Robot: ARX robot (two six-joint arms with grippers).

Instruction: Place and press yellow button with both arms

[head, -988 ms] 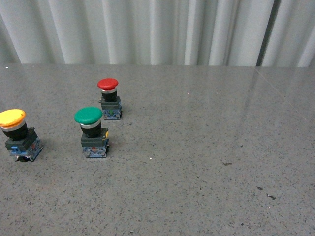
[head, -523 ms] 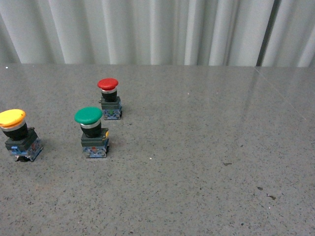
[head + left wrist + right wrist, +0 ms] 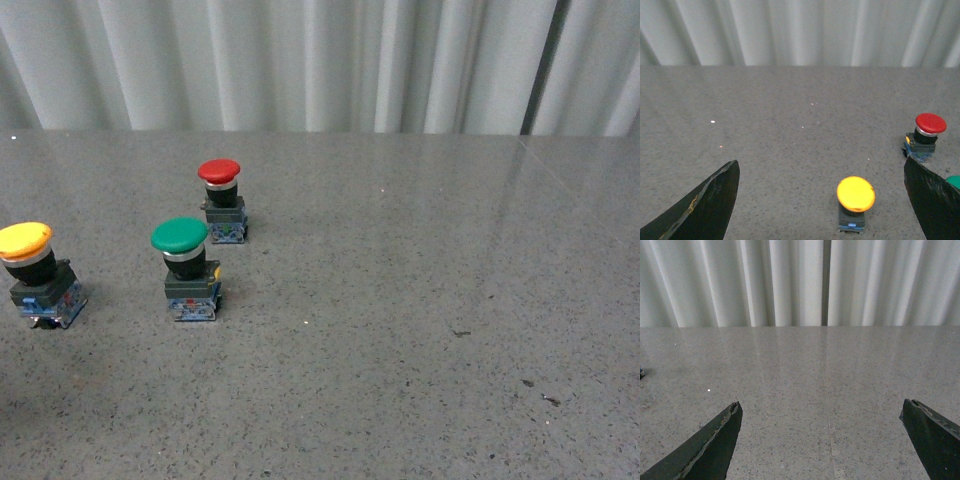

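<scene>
The yellow button (image 3: 27, 243) stands upright at the far left of the grey table, on its black body and blue-grey base. Only the left arm's dark edge shows in the front view, at the lower left. In the left wrist view the yellow button (image 3: 855, 194) sits on the table between the wide-spread black fingers of my left gripper (image 3: 822, 167), which is open and touches nothing. My right gripper (image 3: 821, 407) is open over bare table, with no button between its fingers.
A green-capped button (image 3: 181, 238) stands to the right of the yellow one, and a red-capped button (image 3: 219, 172) further back. Both show by the left gripper: the red one (image 3: 930, 123) and the green cap's edge (image 3: 955, 181). Pleated white curtain (image 3: 320, 60) runs behind the table.
</scene>
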